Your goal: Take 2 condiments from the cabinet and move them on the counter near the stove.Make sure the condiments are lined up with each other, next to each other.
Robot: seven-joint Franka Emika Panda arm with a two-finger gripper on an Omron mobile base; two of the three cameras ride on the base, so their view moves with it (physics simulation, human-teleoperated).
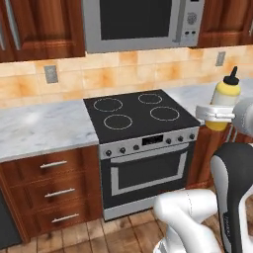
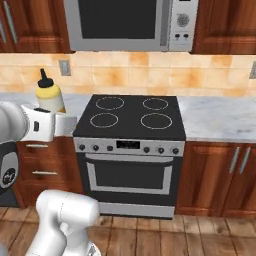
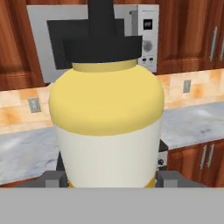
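The left base view looks forward and down from behind the arm, with the gripper [image 1: 217,114] at its right edge and the stove [image 1: 141,116] just left of it. The right base view faces the same stove [image 2: 131,116] from the other side, the gripper [image 2: 62,124] at its left. The hand view sits close behind the yellow squeeze bottle [image 3: 107,127] and looks level at the microwave [image 3: 144,37] beyond it. All three share the stove wall and counter [image 1: 39,128].

Steel microwave [image 1: 143,22] w/ dark window up top, tan tile backsplash [image 1: 123,69] w/ grey outlet [image 1: 51,73], wood plank floor [image 2: 200,235], base drawers [image 1: 52,190].
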